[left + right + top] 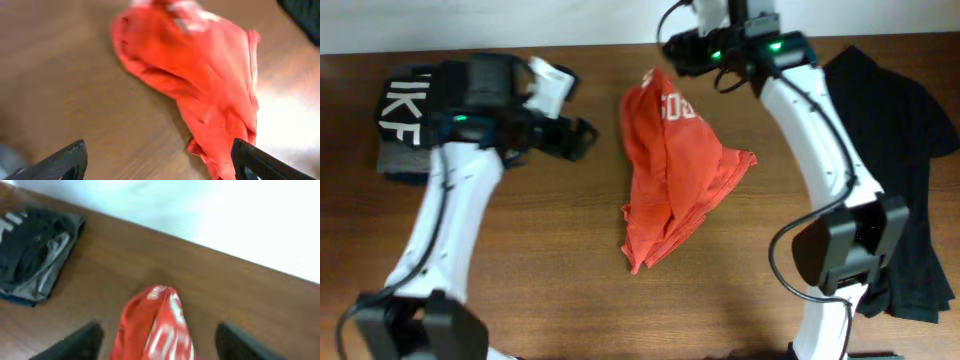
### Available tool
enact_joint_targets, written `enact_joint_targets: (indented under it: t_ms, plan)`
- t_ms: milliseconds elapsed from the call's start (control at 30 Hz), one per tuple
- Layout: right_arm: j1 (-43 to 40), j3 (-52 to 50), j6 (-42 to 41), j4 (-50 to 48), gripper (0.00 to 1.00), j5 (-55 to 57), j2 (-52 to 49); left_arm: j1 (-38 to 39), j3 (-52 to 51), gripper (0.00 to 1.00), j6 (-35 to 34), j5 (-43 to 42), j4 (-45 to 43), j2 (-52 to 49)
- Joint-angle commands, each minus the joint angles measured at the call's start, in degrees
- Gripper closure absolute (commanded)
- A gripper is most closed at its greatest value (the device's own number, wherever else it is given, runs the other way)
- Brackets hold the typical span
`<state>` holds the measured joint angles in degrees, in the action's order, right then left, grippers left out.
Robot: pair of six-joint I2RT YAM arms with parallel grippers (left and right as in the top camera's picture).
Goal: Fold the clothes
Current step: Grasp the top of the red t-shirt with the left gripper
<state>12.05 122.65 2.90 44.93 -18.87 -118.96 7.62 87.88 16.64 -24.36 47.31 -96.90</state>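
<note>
Overhead view: the red shirt (670, 170) is seen crumpled, unfolded, at the centre of the frame on the brown wooden table (560, 250). White print is noted near its upper end; the cloth is bunched into long creases running to the lower centre.

The left gripper (582, 138) is recorded left of centre, just beside the shirt's left edge and pointed toward it; no contact is visible. The right gripper (668, 50) is recorded at top centre, near the printed end of the shirt; whether it touches the cloth cannot be told from this view.

A folded dark pile (405, 120) with white lettering is seen at the upper left, partly hidden by the left arm. A black garment (910, 150) is spread along the right edge, well apart from the shirt.

Left wrist view (blurred): the fingers (65, 160) are seen spread wide at the lower corners, nothing held between them. The red shirt (200, 75) fills the upper centre and right, lying on the table (75, 75).

Right wrist view (blurred): the fingers (75, 340) are seen spread at the lower edge, empty. The printed end of the red shirt (155, 325) appears at lower centre between them. The folded dark pile (35, 260) lies at the upper left. A white wall (225, 215) is seen beyond the table (225, 290).
</note>
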Motion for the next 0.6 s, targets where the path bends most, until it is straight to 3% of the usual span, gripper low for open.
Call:
enact_joint_targets:
  t_ms: [0,100,233,467,567]
  plan:
    - [-3.93,6.73,-0.37,8.07,0.14,0.68,5.44,4.83,0.39,0.09,7.15,4.68,1.29,-4.20]
    - [-6.40,10.14,-0.35,19.19,0.12,0.66,5.57,7.63,0.39,0.10,10.43,4.72,2.89,-6.88]
    - [-8.61,9.88,-0.28,28.04,0.13,0.70,5.40,10.45,0.33,0.33,13.46,5.35,6.34,-10.82]
    - [-9.18,9.88,-0.11,29.86,0.12,1.51,5.35,12.11,0.33,0.34,12.79,4.28,1.90,-18.34]
    - [-9.18,9.88,-0.11,30.14,0.12,1.60,5.35,12.11,0.33,0.34,7.48,2.27,-1.20,-19.43]
